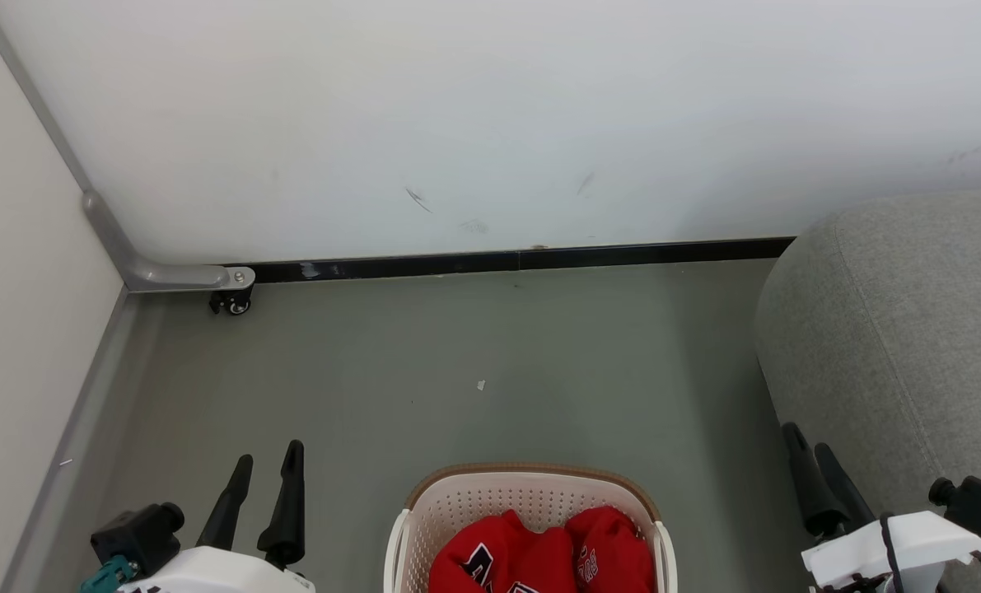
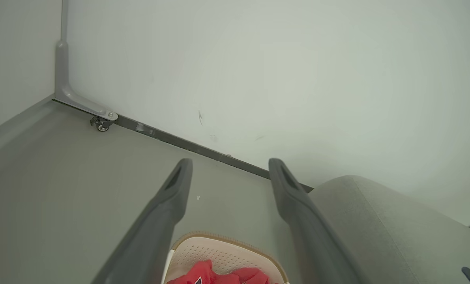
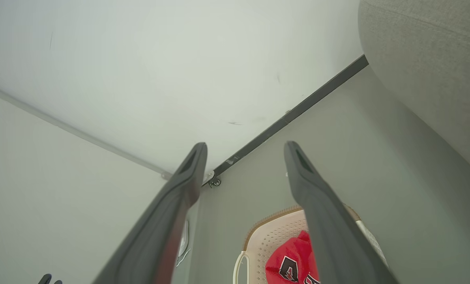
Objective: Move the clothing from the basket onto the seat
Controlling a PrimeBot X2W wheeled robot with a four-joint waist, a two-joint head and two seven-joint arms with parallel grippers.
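The left hand (image 1: 269,453) and right hand (image 1: 805,439), spread and empty, flank the basket (image 1: 531,471) holding the clothing (image 1: 539,552). The seat (image 1: 894,329) stands beside the right hand, and a caster (image 1: 232,303) sits by the wall (image 1: 457,123).

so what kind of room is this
Likely a staged living-room corner in a lab or test space, not a real home: a grey fabric sofa, a laundry basket of red clothing on a bare grey floor, and a plain white partition wall on a caster.
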